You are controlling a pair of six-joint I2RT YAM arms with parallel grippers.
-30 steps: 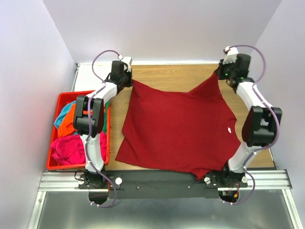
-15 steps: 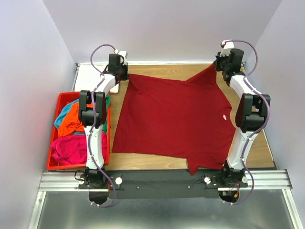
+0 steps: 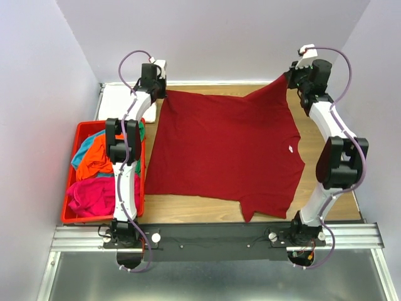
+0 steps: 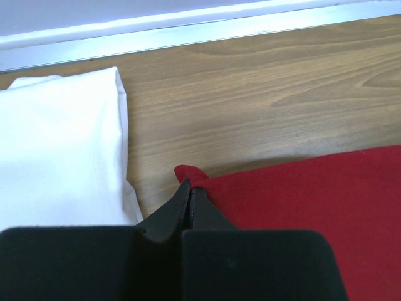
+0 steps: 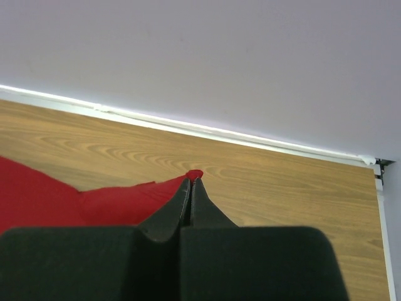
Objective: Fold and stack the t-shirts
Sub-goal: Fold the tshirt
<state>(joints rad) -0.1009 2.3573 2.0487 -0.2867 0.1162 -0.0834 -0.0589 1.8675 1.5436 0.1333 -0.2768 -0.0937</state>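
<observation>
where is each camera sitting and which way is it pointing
top external: fixed high behind the arm bases, looking down on the table, the spread dark red t-shirt and the red bin; both arms show whole.
left wrist: on the left arm, facing the far table edge; left gripper shut on a shirt corner, white t-shirt beside.
right wrist: on the right arm, facing the back wall; right gripper shut on the other far corner.
shared: all three see the dark red t-shirt.

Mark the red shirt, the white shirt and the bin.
red shirt [image 3: 225,150]: top view, middle of its spread body.
white shirt [image 4: 56,150]: left wrist view, its flat upper face.
bin [image 3: 88,219]: top view, its near wall.
</observation>
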